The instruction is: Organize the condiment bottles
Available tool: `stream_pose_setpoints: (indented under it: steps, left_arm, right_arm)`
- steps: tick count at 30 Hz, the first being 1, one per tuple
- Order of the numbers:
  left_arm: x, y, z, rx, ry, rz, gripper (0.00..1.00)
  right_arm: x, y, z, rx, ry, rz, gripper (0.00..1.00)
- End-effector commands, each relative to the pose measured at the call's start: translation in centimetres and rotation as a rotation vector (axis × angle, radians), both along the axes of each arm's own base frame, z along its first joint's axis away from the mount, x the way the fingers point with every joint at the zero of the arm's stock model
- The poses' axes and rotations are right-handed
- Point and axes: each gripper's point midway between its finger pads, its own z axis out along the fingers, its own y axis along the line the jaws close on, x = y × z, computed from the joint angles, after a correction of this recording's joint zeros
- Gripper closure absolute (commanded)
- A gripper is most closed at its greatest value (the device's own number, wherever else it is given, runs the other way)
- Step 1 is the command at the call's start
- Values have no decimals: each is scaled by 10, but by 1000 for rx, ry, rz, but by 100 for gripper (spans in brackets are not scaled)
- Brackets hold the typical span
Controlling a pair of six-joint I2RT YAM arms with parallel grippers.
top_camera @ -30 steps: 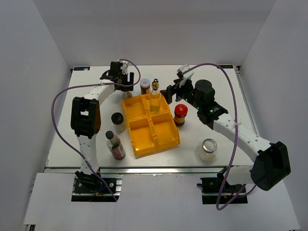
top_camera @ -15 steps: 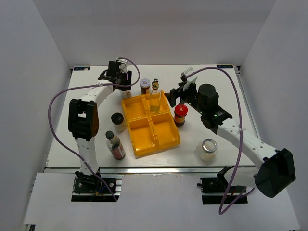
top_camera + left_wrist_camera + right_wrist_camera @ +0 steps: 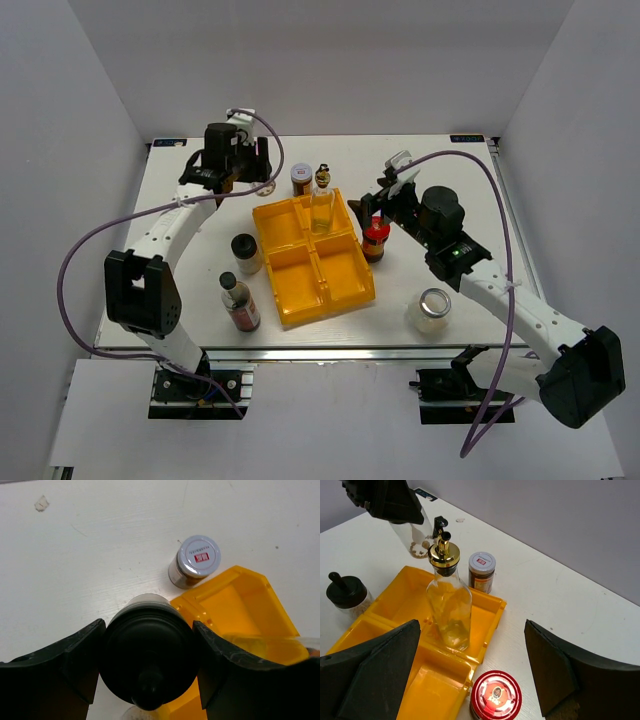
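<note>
Condiment bottles: only the tall gold-topped bottle (image 3: 322, 205) stands in the yellow tray (image 3: 290, 288), in the far-right compartment. The rest are on the table around it, apart from the one in your left gripper.
Left gripper (image 3: 148, 627) is clamped on the black-lidded jar (image 3: 147, 665), near the tray's far-left corner. It is well clear of the table.
Right gripper (image 3: 385, 205) is spread wide over the red-lidded jar (image 3: 376, 238), holding nothing.

Risks, big to small:
- Tray looks light and unfixed. Clip a wall with the jar and you likely shove it into its neighbours.
- Tall bottle is narrow and top-heavy, right beside the free far-left compartment. A brush from arm or jar could tip it.
- Held jar: the grip sits high, at the lid. A smooth round lid may twist or slip if you swing.
- Red-lidded jar sits just beside the tray's right wall. The finger on that side has little room and may land on the rim.

Materials:
- Tray: glossy moulded plastic with four rectangular compartments and chamfered corners.
- Tall bottle: clear glass, sloped shoulders, shiny gold pourer.
- Jars: clear glass cylinders. The held one's lid is matte black with a centre knob.
- White-lidded jar (image 3: 196, 562): flat cap with a red label.
</note>
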Motion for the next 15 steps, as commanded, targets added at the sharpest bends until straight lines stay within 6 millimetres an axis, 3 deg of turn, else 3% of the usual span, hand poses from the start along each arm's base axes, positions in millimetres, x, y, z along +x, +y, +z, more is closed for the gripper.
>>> stream_pose_setpoints:
  steps: [1,8,15]
  left_arm:
    - [-20,-15,9,-17,-10,-42,73]
    - [-52,-39,-17,-17,44,-85,73]
    - [-70,-42,-50,-18,110,-84,66]
  right_arm:
    - [1,-6,14,35,-49,-21,11]
    - [-2,-10,6,35,-35,-30,11]
    - [-4,-13,-1,34,-30,-43,11]
